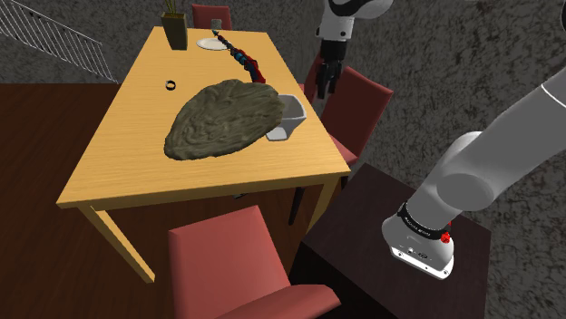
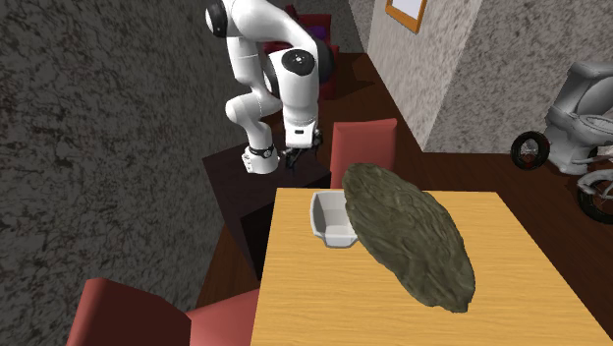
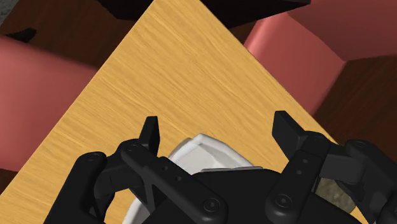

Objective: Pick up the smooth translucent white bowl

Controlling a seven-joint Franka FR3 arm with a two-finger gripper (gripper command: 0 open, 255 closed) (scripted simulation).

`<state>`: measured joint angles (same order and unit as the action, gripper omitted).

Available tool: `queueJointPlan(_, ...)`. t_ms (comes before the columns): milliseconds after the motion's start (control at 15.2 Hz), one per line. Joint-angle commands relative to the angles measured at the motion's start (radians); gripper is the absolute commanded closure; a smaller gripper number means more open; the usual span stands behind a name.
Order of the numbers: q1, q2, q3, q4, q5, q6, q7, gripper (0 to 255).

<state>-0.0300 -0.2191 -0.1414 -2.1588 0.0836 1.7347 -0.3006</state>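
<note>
In the shoulder view a wooden table (image 1: 136, 136) takes up the left and middle. On it, from left to right, lie a small black ring (image 1: 170, 85), a broad grey-green lumpy mass (image 1: 222, 118) and the white bowl (image 1: 288, 116). The bowl sits by the table's right-hand edge with its left side tucked under the mass. Whether the mass rests on the rim or merely overlaps it is hard to tell. Just right of the bowl, past the table's edge and above a red chair (image 1: 358, 109), the black gripper (image 1: 322, 82) hangs clear of the bowl. The dark stand (image 1: 363, 217) sits at the lower right.

In the second exterior view the gripper (image 2: 297, 157) hangs beyond the table's far edge, a little left of the bowl (image 2: 329, 218), which touches the mass (image 2: 413, 231) on its right.

In the wrist view the fingers (image 3: 150, 130) stand wide apart and hold nothing. The bowl (image 3: 203, 151) shows between them on the table (image 3: 172, 70), untouched.
</note>
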Motion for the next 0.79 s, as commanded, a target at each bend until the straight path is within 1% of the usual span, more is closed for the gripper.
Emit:
queueJointPlan(0,-0.005,0.079,-0.020,0.053,0.020,0.024,-0.045,0)
queueJointPlan(396,-0.030,0.320,-0.054,0.267,0.102,0.038,-0.163,0)
queueJointPlan(726,-0.070,0.532,-0.057,0.493,0.177,0.007,-0.243,0)
